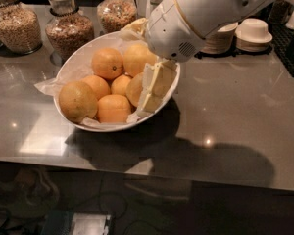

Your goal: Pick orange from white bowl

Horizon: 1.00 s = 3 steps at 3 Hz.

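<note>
**Position.** The claw hung below the white wrist housing, above the right side of the white bowl, over the fruit there. The claw was fully open.

**Target.** The orange, the largest and dullest fruit, lay against the left wall of the white bowl on the crinkled paper lining. It touched the smaller oranges on its right. These lay between it and the claw.

**Handling (estimate).**
- The orange was probably firm and moderately heavy, with a rind that yields slightly under pressure.
- Its matte, pitted skin should offer fair friction, but its round form would let it roll if pushed off centre.
- Excess squeeze could bruise it.

**Grip point (estimate).** The best hold was from above, across the widest girth and along the shorter axis. Clearance looked tight, with the wall of the white bowl on one side and neighbouring fruit on the other. The paper lining could also snag.

**Surroundings.** Glass jars stood behind the white bowl and stacked small bowls to its right rear, all on the desk.
</note>
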### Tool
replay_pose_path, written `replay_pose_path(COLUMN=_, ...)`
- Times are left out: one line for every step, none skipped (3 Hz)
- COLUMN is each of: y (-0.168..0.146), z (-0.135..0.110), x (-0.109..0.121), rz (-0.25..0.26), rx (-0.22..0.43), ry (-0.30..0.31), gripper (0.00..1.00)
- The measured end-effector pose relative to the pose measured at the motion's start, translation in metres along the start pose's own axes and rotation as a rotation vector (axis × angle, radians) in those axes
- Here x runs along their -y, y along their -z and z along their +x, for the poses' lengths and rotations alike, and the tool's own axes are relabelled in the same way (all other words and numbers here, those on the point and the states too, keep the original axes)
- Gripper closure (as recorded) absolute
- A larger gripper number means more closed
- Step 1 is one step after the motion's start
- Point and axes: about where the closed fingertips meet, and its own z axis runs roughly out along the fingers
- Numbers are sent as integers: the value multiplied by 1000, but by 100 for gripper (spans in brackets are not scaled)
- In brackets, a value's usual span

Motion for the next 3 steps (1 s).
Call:
replay_pose_path(y=-26, z=-48, x=6, rz=-54, rx=135, ry=110, gripper=0)
replay_pose_path(y=-56, z=-100, x=13, rz=-132, rx=267, ry=216, gripper=0)
replay_pose_path(y=-89, z=-133, x=18, rz=-184, rx=378, ry=260, gripper=0)
